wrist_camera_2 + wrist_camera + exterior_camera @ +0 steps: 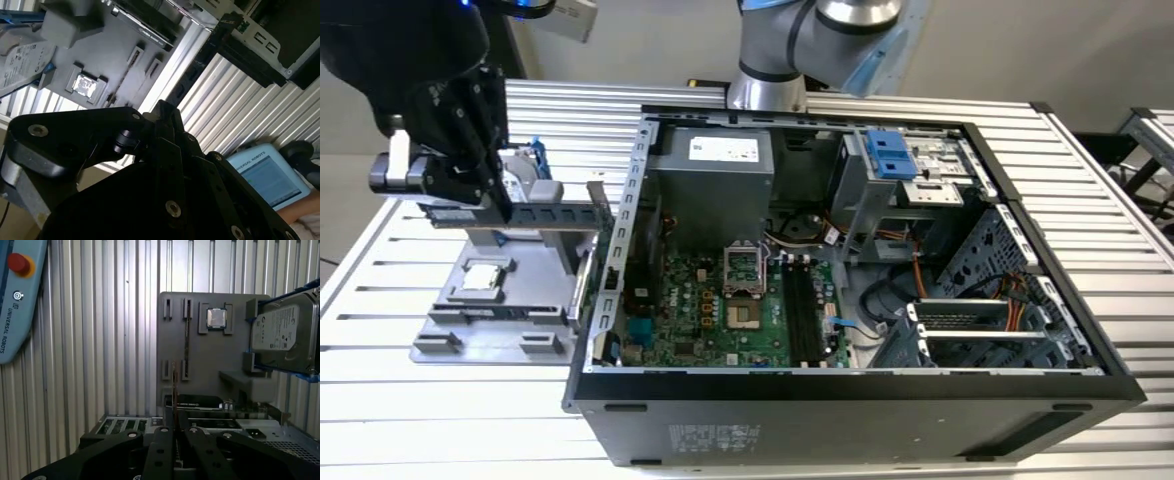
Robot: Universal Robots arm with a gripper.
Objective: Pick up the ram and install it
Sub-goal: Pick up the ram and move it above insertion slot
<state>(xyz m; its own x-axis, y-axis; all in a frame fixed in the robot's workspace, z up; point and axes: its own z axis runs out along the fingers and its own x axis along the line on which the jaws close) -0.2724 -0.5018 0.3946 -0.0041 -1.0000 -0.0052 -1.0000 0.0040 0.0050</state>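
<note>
The ram is in the claw. In the first wrist view it shows edge-on, as a thin stick that comes out from between the two fingers, and these are closed on its flat faces. I judge that this hold leaves the long contact edge free for a slot.

In the exterior view the claw hangs in the upper left of the frame, over the far end of the grey parts holder and apart from its surface, so the ram is in the air. The holder gives each part its own seat, probably so that the arm finds it at a known place: the small square processor chip lies in a recess, and the hard drive with a blue frame stands on a raised block beside it.

At the exterior view's right of the holder, the computer case lies on its side with the panel off. The motherboard therefore faces up, and its long black memory slots can be reached from above. The ram is well apart from them — it is not yet installed. Everything rests on a ribbed metal bench.
</note>
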